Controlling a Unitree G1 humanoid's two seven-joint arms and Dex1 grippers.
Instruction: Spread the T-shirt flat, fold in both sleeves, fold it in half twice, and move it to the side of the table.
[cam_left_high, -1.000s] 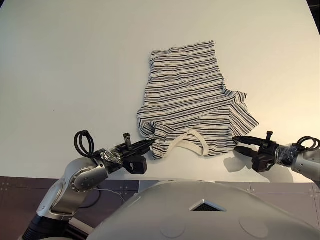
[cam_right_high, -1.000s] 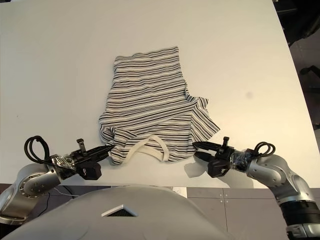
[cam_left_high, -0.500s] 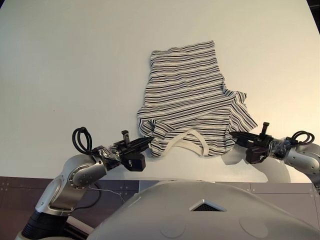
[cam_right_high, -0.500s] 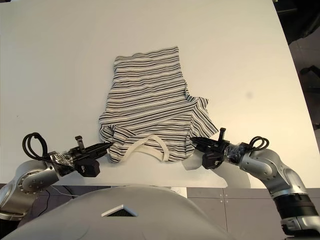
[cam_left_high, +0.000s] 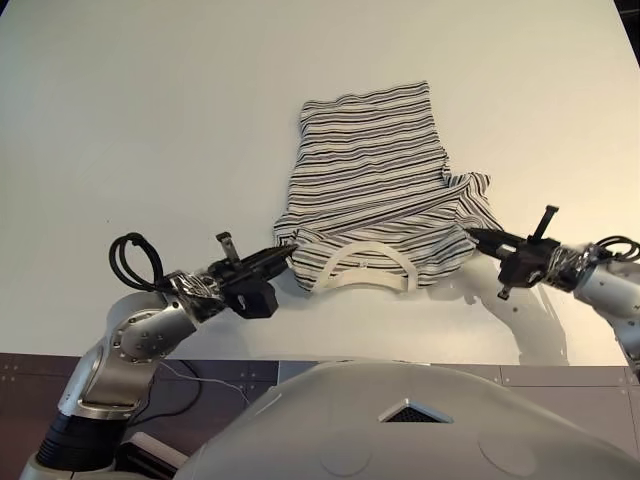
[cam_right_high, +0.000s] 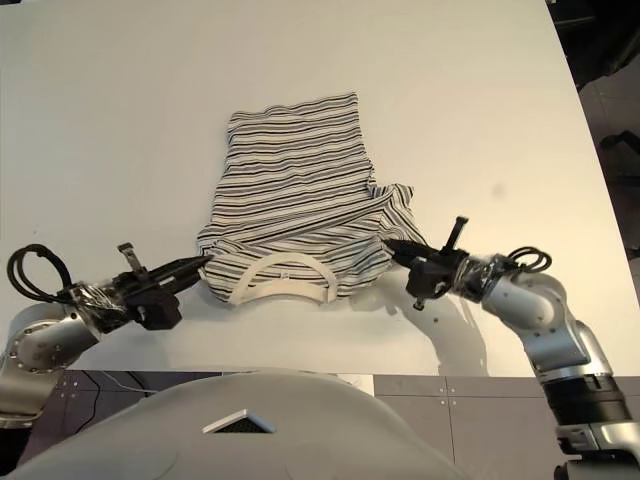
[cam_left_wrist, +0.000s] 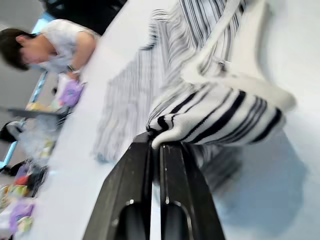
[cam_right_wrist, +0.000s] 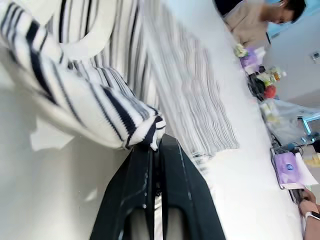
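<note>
A black-and-white striped T-shirt (cam_left_high: 372, 190) lies on the white table (cam_left_high: 150, 120), sleeves folded in, its white collar (cam_left_high: 358, 268) at the near edge. My left gripper (cam_left_high: 284, 252) is shut on the near left corner of the T-shirt (cam_left_wrist: 220, 117), lifting it a little. My right gripper (cam_left_high: 476, 237) is shut on the near right corner of the T-shirt (cam_right_wrist: 95, 112), also raised off the table. The far hem (cam_left_high: 365, 97) rests flat on the table.
The table's near edge (cam_left_high: 120, 352) runs just below both arms. Bare white tabletop stretches to the left, right and behind the shirt.
Both grippers closed on the shirt's near corners and lifted them away from me. The near edge sags loosely and the collar loop now hangs between them.
</note>
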